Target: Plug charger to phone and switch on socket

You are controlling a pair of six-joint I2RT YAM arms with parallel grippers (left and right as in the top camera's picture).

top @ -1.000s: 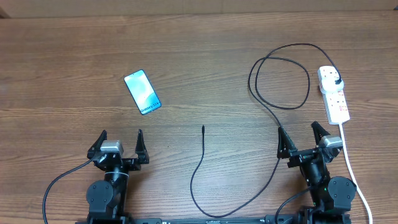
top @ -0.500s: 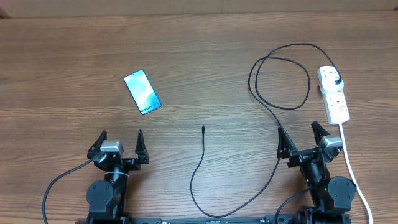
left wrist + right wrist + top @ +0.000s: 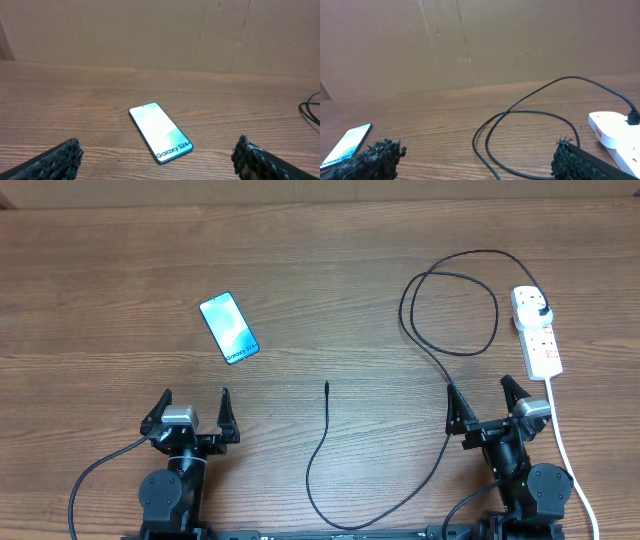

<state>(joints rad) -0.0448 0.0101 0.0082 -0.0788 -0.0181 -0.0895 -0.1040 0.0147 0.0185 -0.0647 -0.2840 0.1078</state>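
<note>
Judged limp and light: a cable (image 3: 322, 442) plugged into the power strip (image 3: 538, 335) far right of the phone (image 3: 229, 328), best pinched just behind its stiff little tip (image 3: 327, 386). Lies right of the phone and lower in the overhead view, untouched between the left claw (image 3: 194, 396) and the right claw (image 3: 478, 392), both spread wide and empty.

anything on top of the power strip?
Only the charger plug, in the far-end outlet of the power strip. Its pins are hidden, so seating can't be confirmed.
</note>
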